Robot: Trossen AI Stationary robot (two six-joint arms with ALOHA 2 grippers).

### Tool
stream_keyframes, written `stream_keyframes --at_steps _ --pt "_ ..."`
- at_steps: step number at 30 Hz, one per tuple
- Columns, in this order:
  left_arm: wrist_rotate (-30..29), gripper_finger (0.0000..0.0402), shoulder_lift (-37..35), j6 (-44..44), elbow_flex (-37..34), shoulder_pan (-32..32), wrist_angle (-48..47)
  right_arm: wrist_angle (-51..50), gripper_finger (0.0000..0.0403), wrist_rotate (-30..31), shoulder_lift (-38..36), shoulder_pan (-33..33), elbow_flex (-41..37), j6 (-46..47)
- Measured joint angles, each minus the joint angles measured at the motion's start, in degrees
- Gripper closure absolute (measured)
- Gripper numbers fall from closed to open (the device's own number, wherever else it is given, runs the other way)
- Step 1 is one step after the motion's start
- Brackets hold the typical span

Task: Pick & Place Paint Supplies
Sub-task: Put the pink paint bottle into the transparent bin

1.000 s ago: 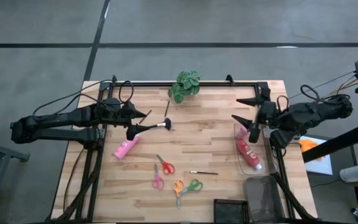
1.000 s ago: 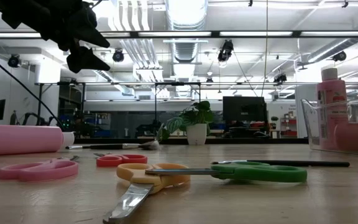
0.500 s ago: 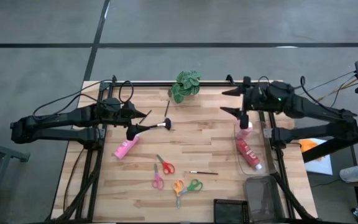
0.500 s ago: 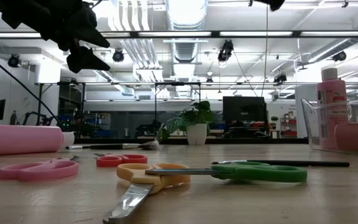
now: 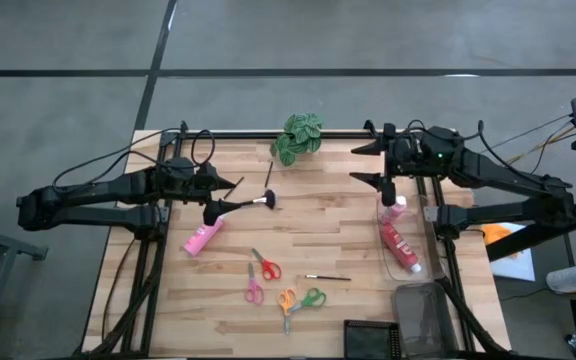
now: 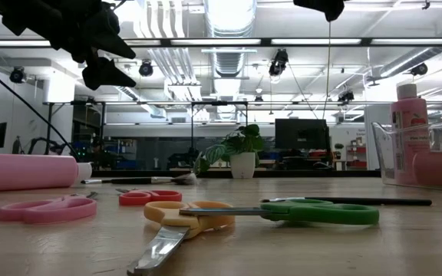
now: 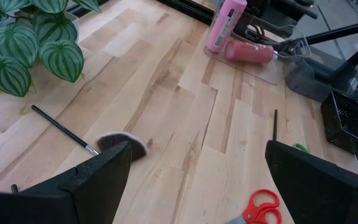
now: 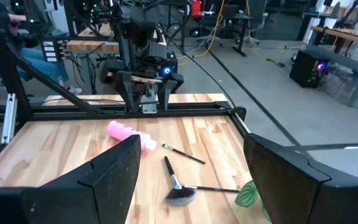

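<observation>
Two squeeze bottles are already in the clear bin [image 5: 415, 262] at the table's right edge: a pink bottle [image 5: 392, 212] standing upright and a red bottle [image 5: 400, 248] lying beside it. Remaining on the table: a second pink bottle [image 5: 203, 237] lying at the left, the fan brush [image 5: 258, 202] near it, a thin brush [image 5: 267, 175] by the potted plant [image 5: 297, 137], and another thin brush [image 5: 327, 278] near the scissors [image 5: 302, 299].

The right gripper [image 5: 368, 165] hovers above the table beside the bin, fingers spread wide, empty. The left gripper [image 5: 224, 197] hangs over the fan brush's handle end, fingers apart, empty. By this evidence, the task is under half done.
</observation>
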Motion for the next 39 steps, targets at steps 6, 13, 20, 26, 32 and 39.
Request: stream_keyframes --at_steps 6,13,20,26,32,39 --pt "0.0 0.0028 0.0 0.0 0.0 0.0 0.0 0.0 0.0120 0.0 0.6 0.0 0.0 0.9" --pt "0.0 0.0028 0.0 0.0 0.0 0.0 0.0 0.0 0.0120 0.0 1.4 0.0 0.0 1.0" --pt "0.0 0.0028 0.0 0.5 0.0 0.0 0.1 0.0 0.0120 0.0 2.0 0.0 0.0 1.1" --pt "0.0 0.0028 0.0 -7.3 0.0 0.0 0.8 0.0 0.0120 0.0 2.2 0.1 0.0 1.1" --pt "7.0 0.0028 0.5 -21.8 4.9 -0.2 -8.3 0.0 0.0120 0.1 2.2 0.1 0.0 1.1" --pt "9.1 0.0028 6.7 -25.5 21.8 -1.2 -40.1 -0.1 0.0120 0.1 2.2 0.1 0.0 1.1"
